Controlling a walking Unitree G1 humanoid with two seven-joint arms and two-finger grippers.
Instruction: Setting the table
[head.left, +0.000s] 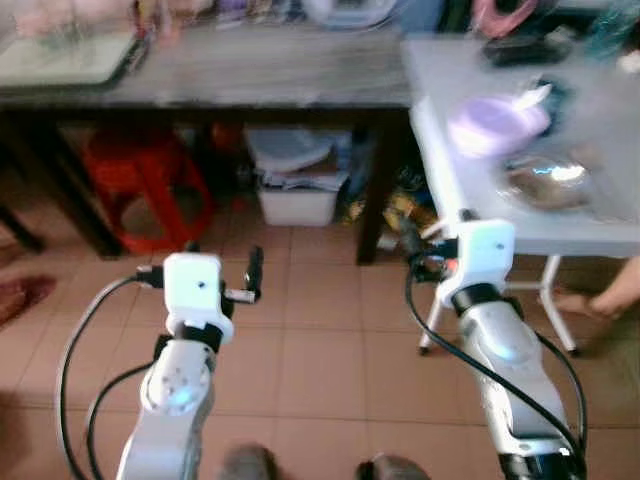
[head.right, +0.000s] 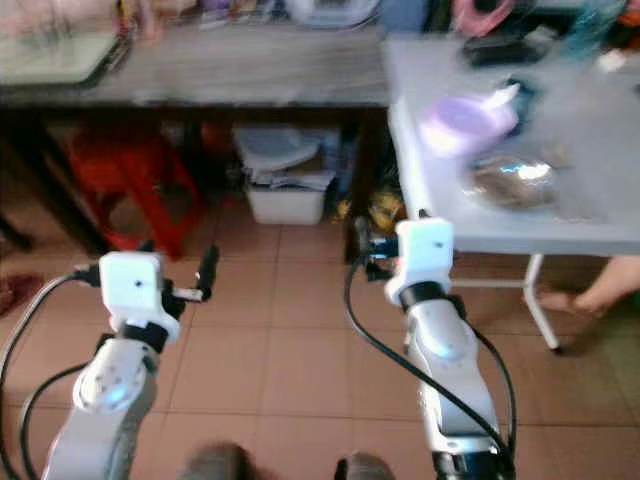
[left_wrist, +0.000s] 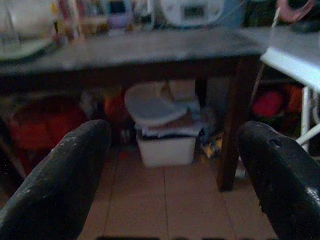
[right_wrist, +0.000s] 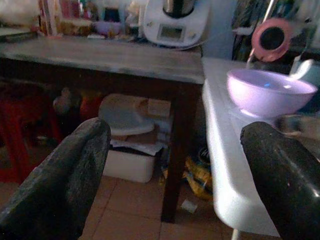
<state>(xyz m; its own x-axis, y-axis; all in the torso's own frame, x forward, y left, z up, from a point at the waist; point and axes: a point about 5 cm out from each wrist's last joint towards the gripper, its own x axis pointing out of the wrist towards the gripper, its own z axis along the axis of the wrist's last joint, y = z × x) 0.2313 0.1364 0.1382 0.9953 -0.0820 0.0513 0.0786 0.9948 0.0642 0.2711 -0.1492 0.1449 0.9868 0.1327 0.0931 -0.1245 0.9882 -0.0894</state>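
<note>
Both pincers wide, holding nothing. Right gripper (right_wrist: 170, 185) short of white table (head.left: 600, 235) edge; lilac bowl (right_wrist: 269, 91) with spoon ahead and right of it, up on top. Likely light, rigid, slick plastic; best pinched at near rim. Left gripper (left_wrist: 172, 175) idle over floor.

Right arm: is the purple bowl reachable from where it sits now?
Probably yes. The right gripper is open and held beside the white table's near edge, and the purple bowl sits close to that edge with nothing between them. It is already above the tabletop.
</note>
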